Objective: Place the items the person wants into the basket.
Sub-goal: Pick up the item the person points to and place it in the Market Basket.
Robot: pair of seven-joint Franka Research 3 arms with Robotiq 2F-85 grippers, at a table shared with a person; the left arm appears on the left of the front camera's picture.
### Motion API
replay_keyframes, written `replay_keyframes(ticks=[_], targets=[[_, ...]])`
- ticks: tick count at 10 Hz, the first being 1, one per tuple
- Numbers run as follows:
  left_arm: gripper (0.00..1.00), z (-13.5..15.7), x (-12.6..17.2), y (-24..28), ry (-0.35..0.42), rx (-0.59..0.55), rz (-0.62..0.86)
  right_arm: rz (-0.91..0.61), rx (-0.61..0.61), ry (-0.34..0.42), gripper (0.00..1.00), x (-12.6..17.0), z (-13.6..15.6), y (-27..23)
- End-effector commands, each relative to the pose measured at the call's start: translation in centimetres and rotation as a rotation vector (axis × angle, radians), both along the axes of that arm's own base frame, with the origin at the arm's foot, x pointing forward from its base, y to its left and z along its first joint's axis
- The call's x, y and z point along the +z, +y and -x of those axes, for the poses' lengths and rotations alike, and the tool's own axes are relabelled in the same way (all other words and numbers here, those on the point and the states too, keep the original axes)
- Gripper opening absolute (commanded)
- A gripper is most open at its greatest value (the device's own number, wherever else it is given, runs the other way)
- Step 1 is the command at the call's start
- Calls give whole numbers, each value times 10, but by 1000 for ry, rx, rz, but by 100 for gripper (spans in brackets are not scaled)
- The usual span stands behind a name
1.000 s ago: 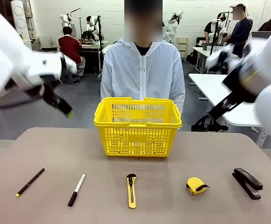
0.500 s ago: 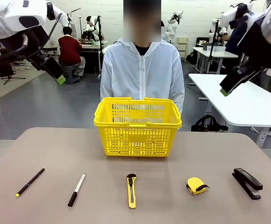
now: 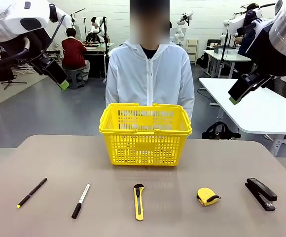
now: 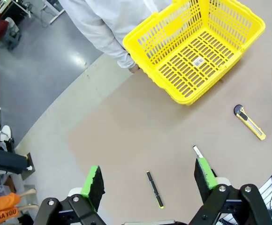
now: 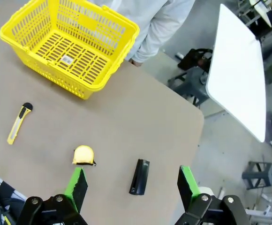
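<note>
Hovering, left gripper [image 4: 147, 168] and right gripper [image 5: 132, 172] stood wide, empty; white black-capped marker [image 3: 81, 201] near slim black yellow-tipped pen [image 3: 32, 192] risked mispick.

I'm seeing bright, even overhead light on the table [image 3: 232, 163]; the basket [image 3: 145, 133] throws only a soft, short shadow toward the table's near edge. My front view is sharp. Both wrist views bow at their edges, and the floor [image 4: 77, 58] off the far edge carries pale glare.
</note>
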State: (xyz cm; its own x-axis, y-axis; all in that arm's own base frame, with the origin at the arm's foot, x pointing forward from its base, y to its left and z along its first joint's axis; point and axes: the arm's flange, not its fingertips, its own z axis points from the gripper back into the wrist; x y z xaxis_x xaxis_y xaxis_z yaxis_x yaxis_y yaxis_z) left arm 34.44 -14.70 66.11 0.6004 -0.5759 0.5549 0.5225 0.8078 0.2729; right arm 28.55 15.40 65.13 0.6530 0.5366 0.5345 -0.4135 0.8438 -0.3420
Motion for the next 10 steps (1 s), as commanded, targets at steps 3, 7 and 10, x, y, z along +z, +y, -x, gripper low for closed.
replay_keyframes(ticks=[3,7,10], targets=[[100,-13,10,113,294,-214,261,-382,129,247,100,-8,-15,-151],[100,8,-9,212,232,-151,481,-521,88,222,100,-28,4,-225],[100,26,-19,248,194,-68,583,-580,78,181,100,-37,24,-253]])
